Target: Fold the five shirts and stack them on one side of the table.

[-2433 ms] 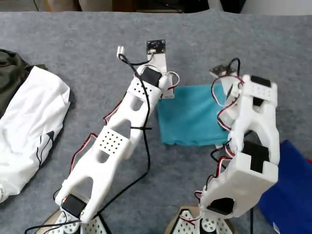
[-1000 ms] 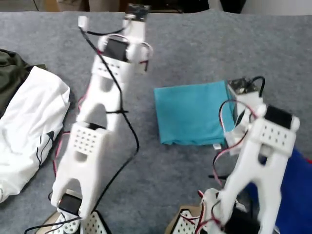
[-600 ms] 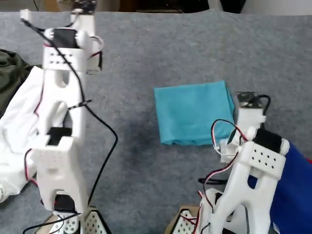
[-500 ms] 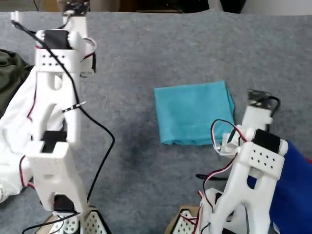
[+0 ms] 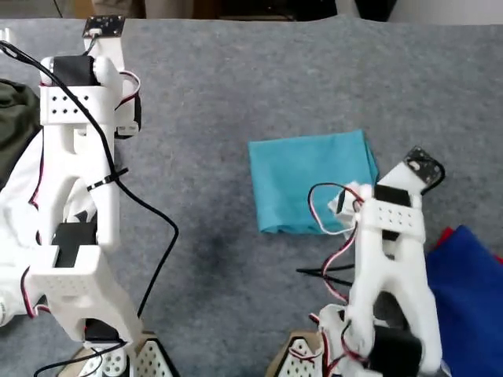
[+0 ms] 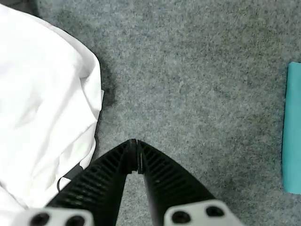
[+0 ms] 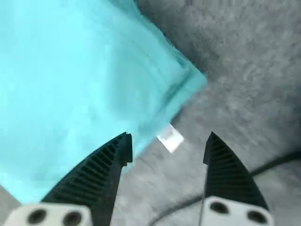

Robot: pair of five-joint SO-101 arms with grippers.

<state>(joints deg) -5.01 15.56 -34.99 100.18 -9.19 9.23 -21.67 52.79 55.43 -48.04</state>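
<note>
A folded teal shirt (image 5: 313, 182) lies flat in the middle of the grey table. My right gripper (image 7: 169, 141) is open and hovers over that teal shirt (image 7: 80, 80) at its near right corner, where a small white tag (image 7: 170, 138) sticks out. The right arm (image 5: 387, 243) stands just right of the shirt. My left gripper (image 6: 135, 155) is shut and empty above bare table, beside a crumpled white shirt (image 6: 42, 103). The left arm (image 5: 78, 149) stretches over the white shirt (image 5: 16, 212) at the table's left. A dark green shirt (image 5: 14, 110) lies behind the white one.
A blue shirt (image 5: 464, 290) with a bit of red cloth (image 5: 445, 236) sits at the near right, beside the right arm's base. Black cables (image 5: 157, 251) trail from both arms. The teal shirt's edge (image 6: 294, 127) shows far from the left gripper.
The left arm has swung from the teal shirt's far left corner over to the white shirt. The right arm pulled back, then turned toward the teal shirt's near right corner.
</note>
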